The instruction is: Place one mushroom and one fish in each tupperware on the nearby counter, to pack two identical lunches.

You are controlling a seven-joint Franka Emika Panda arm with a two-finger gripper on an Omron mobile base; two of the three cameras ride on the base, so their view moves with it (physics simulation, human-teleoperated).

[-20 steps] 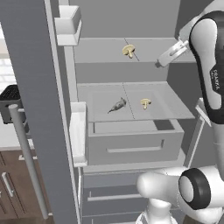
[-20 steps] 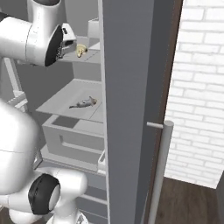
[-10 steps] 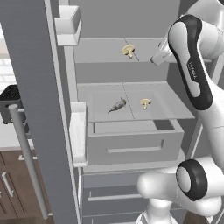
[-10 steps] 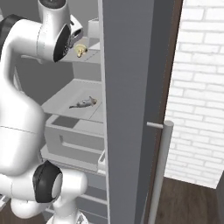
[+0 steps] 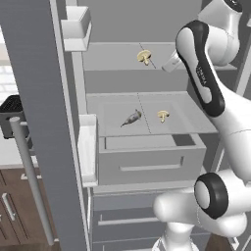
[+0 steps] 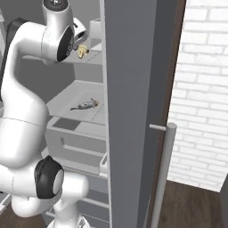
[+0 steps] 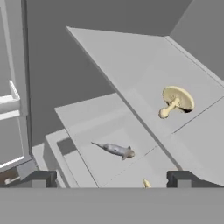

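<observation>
Inside the open fridge, I have swung the arm up and in over the last second, bringing its hand nearer the upper-shelf mushroom [image 5: 144, 57]; the fingers [image 7: 109, 178] are spread wide, holding nothing. I judge the first pick is about to start. Counting near to far: below that mushroom, on the lower shelf [image 5: 191, 110], lie one fish [image 5: 131, 118] and a second mushroom [image 5: 163, 115] just beside it. One fish, two mushrooms.
</observation>
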